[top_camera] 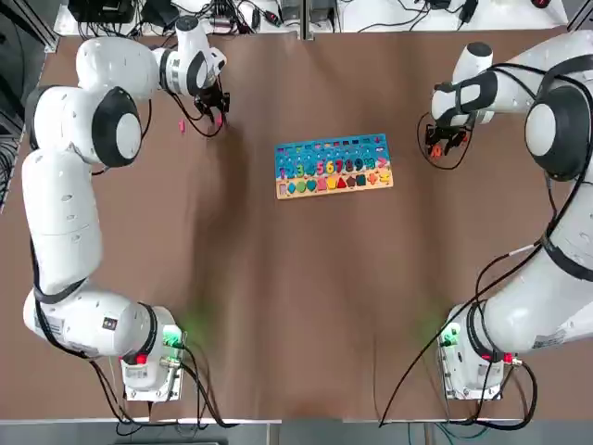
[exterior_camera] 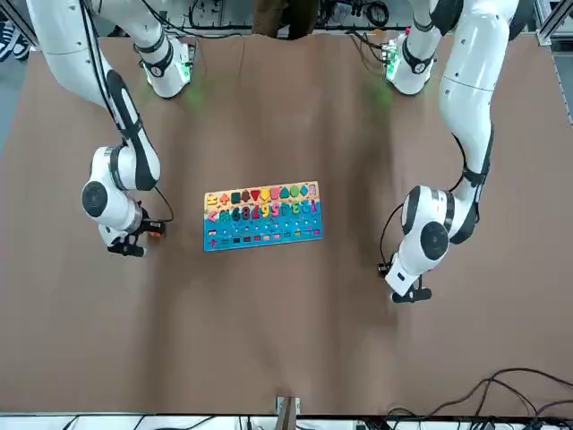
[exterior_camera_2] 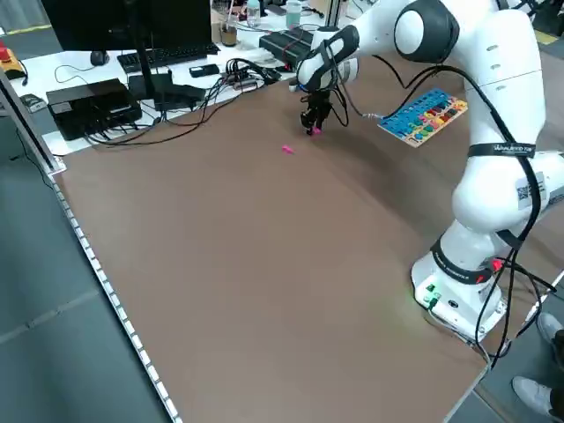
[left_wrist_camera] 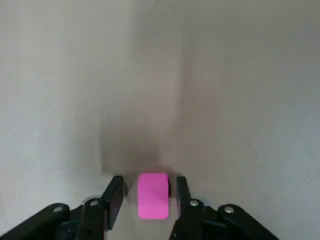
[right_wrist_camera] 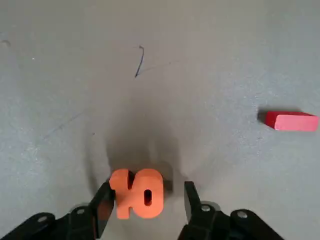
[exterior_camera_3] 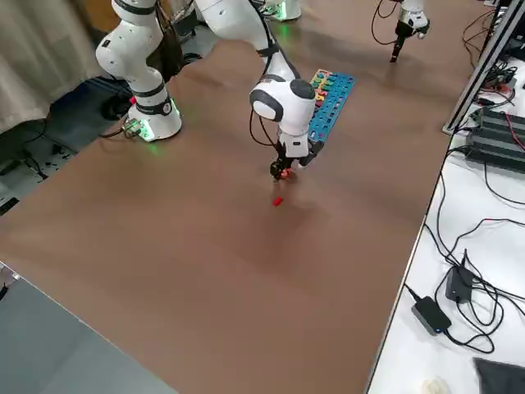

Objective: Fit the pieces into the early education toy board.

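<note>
I find the board (top_camera: 334,167) flat at table centre, well apart from both grippers. Left gripper (left_wrist_camera: 146,196) stands narrow around a pink piece (left_wrist_camera: 152,196); right gripper (right_wrist_camera: 145,200) brackets the orange "10" (right_wrist_camera: 137,193), contact unclear. Pieces look light, rigid; grip flat sides.

the table (top_camera: 278,306) is covered in a matt brown cloth-like sheet. the arm shells are done in glossy white plastic. a tan wooden strip is seen on the toy board (top_camera: 334,167); the pink piece (left_wrist_camera: 153,196) looks smooth and matt.
</note>
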You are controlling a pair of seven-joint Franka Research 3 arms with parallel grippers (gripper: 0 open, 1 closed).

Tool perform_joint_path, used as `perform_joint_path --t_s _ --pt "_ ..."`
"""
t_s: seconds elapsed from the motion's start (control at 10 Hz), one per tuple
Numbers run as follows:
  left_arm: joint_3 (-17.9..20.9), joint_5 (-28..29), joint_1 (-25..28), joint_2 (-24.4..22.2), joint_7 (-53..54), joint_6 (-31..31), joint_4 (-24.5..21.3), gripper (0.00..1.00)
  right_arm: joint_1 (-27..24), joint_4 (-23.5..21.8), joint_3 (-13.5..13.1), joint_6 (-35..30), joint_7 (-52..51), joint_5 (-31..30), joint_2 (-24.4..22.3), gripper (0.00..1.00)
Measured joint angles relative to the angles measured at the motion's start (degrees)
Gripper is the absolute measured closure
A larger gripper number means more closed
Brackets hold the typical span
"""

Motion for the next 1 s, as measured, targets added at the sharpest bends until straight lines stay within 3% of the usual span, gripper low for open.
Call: perform_joint_path --t_s 1.0 --pt "-0.1 0.0 -0.1 -0.1 0.0 -0.1 0.2 0.52 0.0 0.2 0.0 0.0 0.0 0.0 -0.2 0.41"
